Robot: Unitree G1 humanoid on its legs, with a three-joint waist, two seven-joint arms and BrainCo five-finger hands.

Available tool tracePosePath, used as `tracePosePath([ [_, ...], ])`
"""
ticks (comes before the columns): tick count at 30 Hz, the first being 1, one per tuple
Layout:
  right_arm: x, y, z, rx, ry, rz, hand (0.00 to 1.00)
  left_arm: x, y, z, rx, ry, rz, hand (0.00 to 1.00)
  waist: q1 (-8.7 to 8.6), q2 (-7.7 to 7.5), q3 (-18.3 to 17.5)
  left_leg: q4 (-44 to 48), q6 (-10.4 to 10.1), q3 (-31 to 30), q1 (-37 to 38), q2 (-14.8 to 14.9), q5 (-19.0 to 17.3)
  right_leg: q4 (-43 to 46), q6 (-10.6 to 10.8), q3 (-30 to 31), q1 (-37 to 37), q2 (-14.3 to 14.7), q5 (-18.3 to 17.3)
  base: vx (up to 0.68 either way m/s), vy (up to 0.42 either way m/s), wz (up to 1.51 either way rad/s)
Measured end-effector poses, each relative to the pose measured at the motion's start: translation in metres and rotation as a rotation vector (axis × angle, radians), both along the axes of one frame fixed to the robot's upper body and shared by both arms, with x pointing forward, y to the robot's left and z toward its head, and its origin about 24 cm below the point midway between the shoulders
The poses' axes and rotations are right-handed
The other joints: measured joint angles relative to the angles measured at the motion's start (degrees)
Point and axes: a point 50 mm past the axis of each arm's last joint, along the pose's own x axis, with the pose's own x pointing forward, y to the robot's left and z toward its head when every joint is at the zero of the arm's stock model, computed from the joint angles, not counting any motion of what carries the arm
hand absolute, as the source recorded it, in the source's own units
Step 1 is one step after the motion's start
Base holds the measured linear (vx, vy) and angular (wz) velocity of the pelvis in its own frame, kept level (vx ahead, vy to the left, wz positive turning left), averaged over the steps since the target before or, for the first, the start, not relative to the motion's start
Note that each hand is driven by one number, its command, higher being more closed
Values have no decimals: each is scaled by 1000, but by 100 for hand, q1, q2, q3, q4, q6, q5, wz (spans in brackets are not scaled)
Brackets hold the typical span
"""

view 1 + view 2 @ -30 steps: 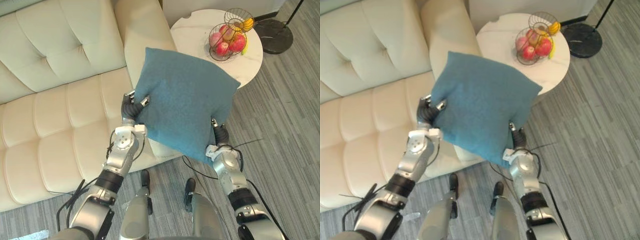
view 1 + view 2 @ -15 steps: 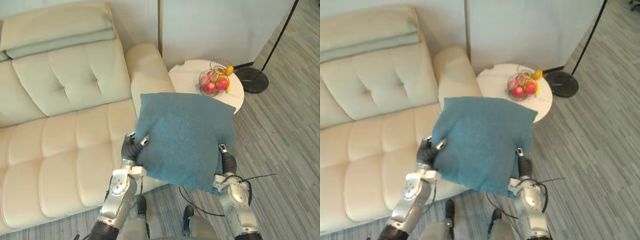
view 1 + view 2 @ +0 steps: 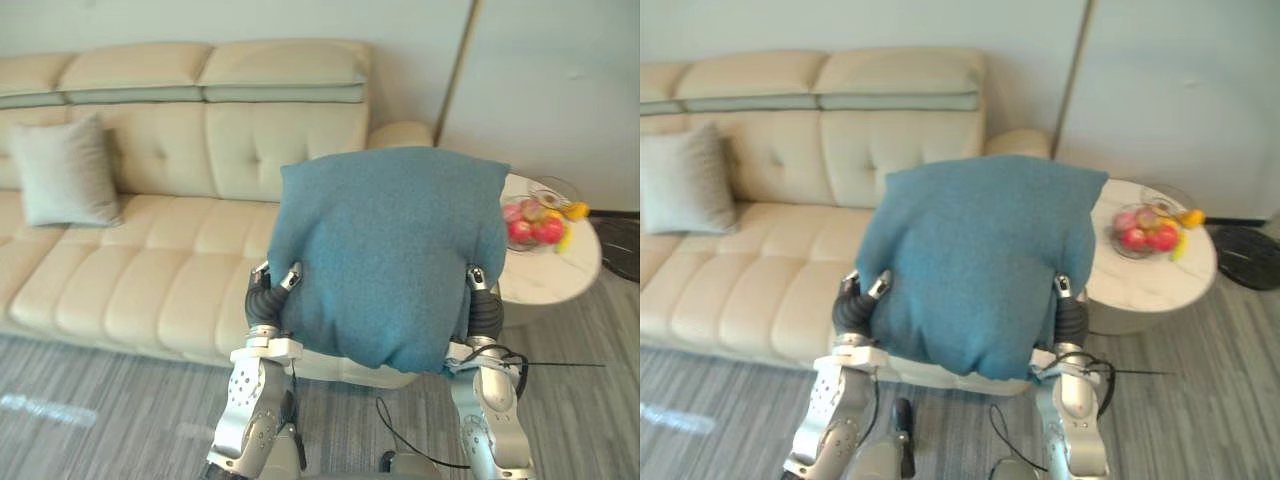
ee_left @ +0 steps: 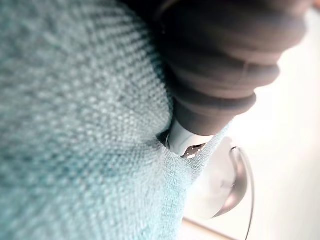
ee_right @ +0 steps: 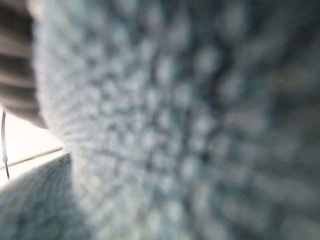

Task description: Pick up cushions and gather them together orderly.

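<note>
You've got blue cushion (image 3: 390,250) up before right end of sofa (image 3: 150,290); left hand (image 3: 264,303) pinches its edge; right hand (image 3: 483,315) pinches its right edge; grey cushion (image 3: 62,172) sits at sofa's far left, nearer left hand

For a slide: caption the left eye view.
Left hand and right hand hold a blue cushion before a cream sofa with a grey cushion.

I stand in a home living room: cream tufted sofa (image 3: 150,270), grey cushion (image 3: 65,170), round side desk (image 3: 565,272) with fruit basket (image 3: 537,218).
</note>
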Motion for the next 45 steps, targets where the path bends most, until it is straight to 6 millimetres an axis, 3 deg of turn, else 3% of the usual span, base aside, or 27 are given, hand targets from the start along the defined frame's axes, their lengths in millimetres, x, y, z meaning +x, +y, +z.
tracePosePath([
  [3, 4, -6, 2, -4, -15, -27, 100, 4, -6, -6, -1, 11, -34, 100, -61, 19, -55, 59, -118, 836, 313, 400, -439, -447, 229, -476, -2, -128, 372, -24, 177, 99],
  [4, 9, -7, 2, -5, -14, -27, 100, 7, -7, -11, -2, 35, -37, 100, -93, 76, -96, -269, -364, 932, 418, 337, -529, -637, 344, -598, 17, -148, 530, 21, 302, 84],
  [5, 11, -7, -1, -1, -5, -32, 100, 8, -7, -15, 6, 54, -39, 100, -110, 56, -86, -392, -438, 907, 405, 240, -593, -808, 412, -693, 91, -168, 655, 30, 316, 73],
  [7, 13, -8, -14, 8, 60, -36, 100, 9, -3, -32, 55, 129, -49, 100, -151, -162, -109, -485, -328, 674, 353, -105, -642, -1161, 541, -812, 380, -330, 903, 40, 312, 84],
  [9, 12, -9, -29, 10, 134, -31, 100, 5, -2, -48, 86, 209, -68, 100, -200, -290, -93, -441, -89, 336, 382, -422, -819, -489, 590, -759, 395, -688, 963, 84, 366, 99],
  [10, 12, -8, -32, 11, 147, -29, 100, 4, -1, -50, 92, 223, -70, 100, -194, -288, -91, -443, -63, 274, 401, -459, -856, -136, 540, -689, 260, -772, 995, 78, 343, 64],
  [11, 11, -7, -38, 18, 176, -19, 100, 1, 3, -55, 110, 244, -69, 100, -177, -295, -70, -503, -52, 145, 522, -527, -941, 959, 243, -207, -267, -906, 1088, 84, 289, 45],
  [12, 8, -3, -43, 39, 194, -12, 100, -2, 7, -58, 128, 259, -65, 100, -208, -304, -44, -606, -93, 39, 696, -576, -991, 1755, 248, 438, -640, -721, 802, 118, 276, 45],
  [14, 4, 1, -47, 59, 209, -5, 100, -5, 9, -60, 139, 265, -63, 100, -273, -365, -48, -977, -177, -100, 1010, -772, -1023, 2043, 576, 1078, -1071, -204, 437, 149, 151, 49],
  [16, 4, -2, -46, 64, 203, -15, 100, -4, 7, -55, 142, 238, -73, 100, -289, -482, -54, -1221, -173, -255, 1159, -1050, -1022, 1672, 601, 1195, -1459, 86, 273, 156, 54, 45],
  [18, 2, -7, -46, 64, 200, -31, 100, -1, 2, -50, 147, 215, -88, 100, -370, -492, -61, -1361, -159, -525, 1244, -1256, -1044, 964, 583, 1263, -1645, 421, 287, 270, -11, 89],
  [20, -6, -14, -46, 59, 199, -61, 100, 1, -5, -46, 154, 193, -113, 100, -485, -552, -71, -1368, -135, -871, 1335, -1456, -1113, 510, 317, 1547, -1689, 611, 459, 385, -82, 130],
  [21, -17, -21, -47, 51, 211, -89, 100, 0, -13, -44, 146, 184, -134, 100, -540, -581, -91, -1182, -178, -1185, 1444, -1534, -1305, 312, -21, 1744, -1581, 700, 772, 378, -138, 122],
  [23, -27, -30, -49, 50, 224, -122, 100, -2, -24, -43, 128, 185, -159, 100, -566, -291, -193, -798, -304, -1388, 1352, -1245, -1505, 406, -168, 1202, -1378, 681, 664, 472, -160, 118],
  [24, -30, -33, -47, 67, 217, -141, 100, -1, -29, -40, 123, 165, -180, 100, -561, -242, -208, -362, -399, -1120, 1235, -998, -1408, 358, -242, 966, -1188, 716, 615, 473, -142, 94],
  [27, -36, -33, -36, 56, 179, -142, 100, -1, -29, -40, 127, 165, -187, 100, -502, -288, -161, 1396, -79, -870, 765, -399, -1092, -104, -366, 972, -369, 912, 539, 438, -122, 43],
  [28, -36, -33, -29, 50, 145, -139, 100, -3, -29, -39, 125, 160, -192, 100, -389, -360, -159, 1736, -159, -717, 644, -234, -1195, -301, -431, 1151, -69, 929, 499, 438, 0, -26],
  [31, -33, -32, -17, 40, 81, -136, 100, -4, -29, -32, 112, 121, -206, 100, -200, -443, -146, 1349, -273, -731, 312, -48, -1338, -545, -441, 1597, 232, 897, 492, 340, 104, -51],
  [33, -32, -32, -16, 44, 75, -134, 100, -4, -29, -31, 111, 116, -204, 100, -166, -457, -138, 723, -306, -1116, 162, -173, -1318, -696, -435, 1972, 396, 820, 488, 213, 271, -64],
  [35, -27, -30, -14, 46, 61, -124, 100, -5, -27, -31, 110, 117, -196, 100, -54, -427, -147, -416, -572, -1885, 169, -461, -975, -665, -161, 2580, 392, 717, 323, 181, 394, -118],
  [36, -26, -29, -13, 45, 59, -122, 100, -5, -27, -31, 107, 116, -194, 100, -15, -359, -169, -647, -758, -1980, 218, -456, -677, -611, -28, 2728, 372, 737, 241, 175, 405, -142],
  [37, -25, -26, -21, 57, 90, -115, 100, -8, -22, -34, 116, 126, -184, 100, -16, -502, -181, -449, -659, -1729, 354, -559, -563, -517, 207, 3058, 373, 611, 97, 173, 379, -119],
  [38, -26, -25, -23, 61, 107, -113, 100, -8, -22, -35, 115, 129, -183, 100, -94, -555, -174, -224, -529, -1471, 392, -565, -775, -481, 316, 3183, 355, 529, 167, 173, 443, -106],
  [40, -25, -21, -23, 65, 106, -97, 100, -8, -19, -36, 123, 132, -178, 100, -74, -663, -214, -8, -398, -947, 460, -553, -1030, -401, 503, 3451, 170, 413, 250, 112, 360, -106],
  [43, -24, -15, -23, 81, 104, -83, 100, -7, -13, -36, 135, 135, -159, 100, -80, -714, -207, 114, -281, -263, 679, -511, -1144, -66, 786, 3510, -253, 374, 450, 64, 285, -123],
  [45, -24, -13, -25, 94, 106, -80, 100, -6, -11, -36, 136, 134, -149, 100, -66, -705, -211, 5, -281, 104, 891, -470, -1144, 13, 757, 3235, -452, 379, 675, 11, 145, -112],
])
